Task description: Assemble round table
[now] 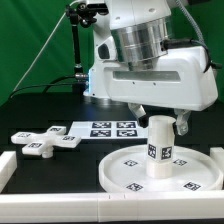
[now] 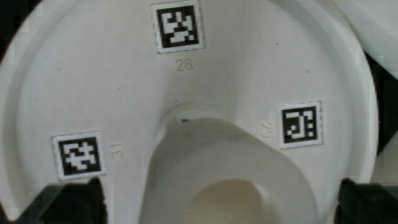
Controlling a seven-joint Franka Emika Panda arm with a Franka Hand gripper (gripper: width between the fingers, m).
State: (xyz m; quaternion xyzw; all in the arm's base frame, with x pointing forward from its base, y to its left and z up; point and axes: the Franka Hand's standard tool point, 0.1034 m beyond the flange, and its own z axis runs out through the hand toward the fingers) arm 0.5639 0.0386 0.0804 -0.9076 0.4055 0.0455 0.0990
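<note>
The round disc (image 1: 165, 172) lies rim-up at the front of the exterior view's right, with tags on it. The short thick leg (image 1: 160, 145) stands upright at its middle. My gripper (image 1: 161, 120) hangs right over the leg's top. It is open, with a finger on each side of the leg and a small gap to it. In the wrist view the leg (image 2: 222, 165) sits between my dark fingers (image 2: 71, 200) over the tagged disc (image 2: 107, 80). The cross-shaped foot (image 1: 48, 141) lies flat at the exterior view's left.
The marker board (image 1: 108, 129) lies behind the disc, between it and the foot. Plain white bars edge the work area at the left (image 1: 5, 170), the front (image 1: 60, 206) and the right (image 1: 218, 158). The table top is black.
</note>
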